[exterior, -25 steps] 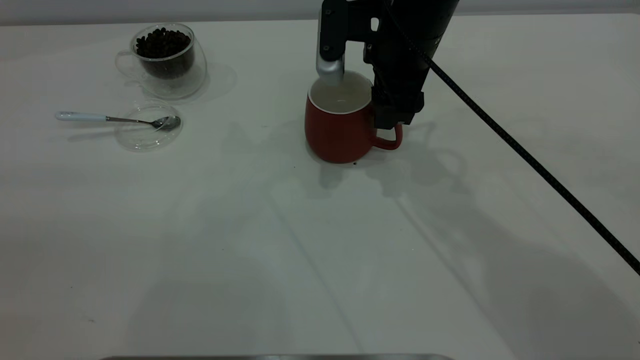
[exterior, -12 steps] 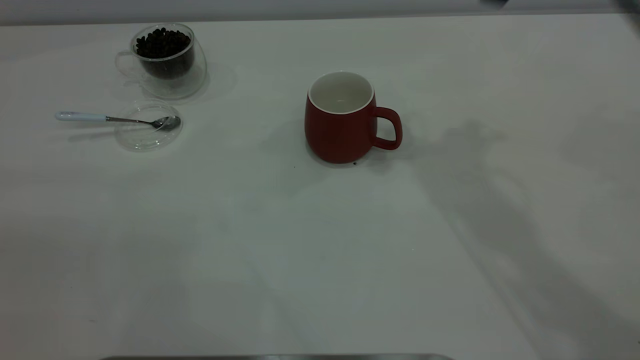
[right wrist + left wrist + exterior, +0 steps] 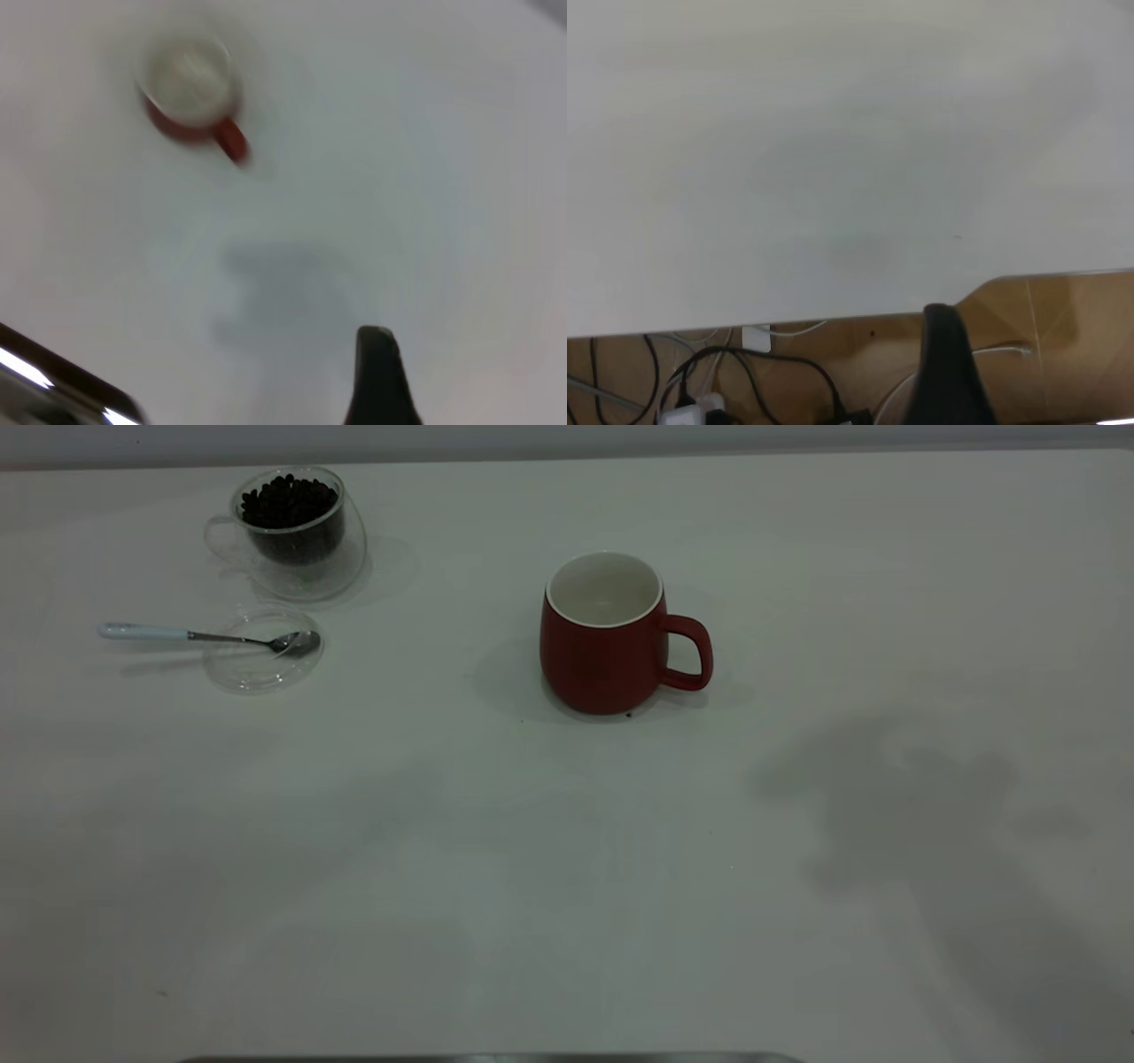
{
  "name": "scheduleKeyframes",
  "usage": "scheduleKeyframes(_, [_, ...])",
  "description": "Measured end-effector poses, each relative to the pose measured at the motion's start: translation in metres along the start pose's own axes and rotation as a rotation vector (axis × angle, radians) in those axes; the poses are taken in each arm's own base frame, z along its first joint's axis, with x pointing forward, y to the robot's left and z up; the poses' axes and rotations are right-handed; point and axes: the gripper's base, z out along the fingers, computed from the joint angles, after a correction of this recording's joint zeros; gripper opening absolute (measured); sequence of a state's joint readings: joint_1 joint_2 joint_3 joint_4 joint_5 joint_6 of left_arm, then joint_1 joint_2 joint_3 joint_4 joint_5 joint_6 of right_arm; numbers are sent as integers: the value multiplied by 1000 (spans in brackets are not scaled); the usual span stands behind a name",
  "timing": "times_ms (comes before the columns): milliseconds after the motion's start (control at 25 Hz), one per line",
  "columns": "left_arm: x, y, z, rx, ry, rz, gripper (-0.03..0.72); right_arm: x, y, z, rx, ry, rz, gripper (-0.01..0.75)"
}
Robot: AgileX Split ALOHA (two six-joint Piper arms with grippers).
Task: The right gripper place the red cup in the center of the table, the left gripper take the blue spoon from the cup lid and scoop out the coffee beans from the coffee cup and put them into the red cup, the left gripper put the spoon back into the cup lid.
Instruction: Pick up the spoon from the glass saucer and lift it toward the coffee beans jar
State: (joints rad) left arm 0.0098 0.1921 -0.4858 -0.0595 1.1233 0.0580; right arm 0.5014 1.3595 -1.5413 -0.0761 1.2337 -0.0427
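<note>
At worktop [image 3: 567, 886] centre: red cup [image 3: 605, 638] upright, released.
Jaws: we cannot tell, both grippers.
Next: we expect left gripper [image 3: 950, 372] fetching blue spoon [image 3: 204, 637] off cup lid [image 3: 259, 662].

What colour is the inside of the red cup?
White inside the red cup, clearest in the exterior view.

Left tool [image 3: 950, 367]: one dark finger visible past the bare white counter [image 3: 833, 159] edge. Below, brown floor [image 3: 1063, 328] with black cables [image 3: 744, 372].
</note>
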Motion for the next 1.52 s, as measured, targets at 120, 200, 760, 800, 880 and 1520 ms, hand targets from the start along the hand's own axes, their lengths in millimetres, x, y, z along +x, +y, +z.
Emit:
scheduleKeyframes(120, [0, 0, 0, 0, 0, 0, 586, 27, 5, -49, -65, -116, 20, 546])
scheduleKeyframes(200, [0, 0, 0, 0, 0, 0, 586, 45, 7, -70, -85, -166, 14, 546])
scheduleKeyframes(760, [0, 0, 0, 0, 0, 0, 586, 176, 15, -44, -105, -31, 100, 546])
scheduleKeyframes(800, [0, 0, 0, 0, 0, 0, 586, 187, 14, -41, -85, -32, 127, 546])
scheduleKeyframes(880, [0, 0, 0, 0, 0, 0, 586, 209, 11, -40, -29, -78, 185, 546])
scheduleKeyframes(1520, [0, 0, 0, 0, 0, 0, 586, 301, 28, -28, 275, -355, 326, 546])
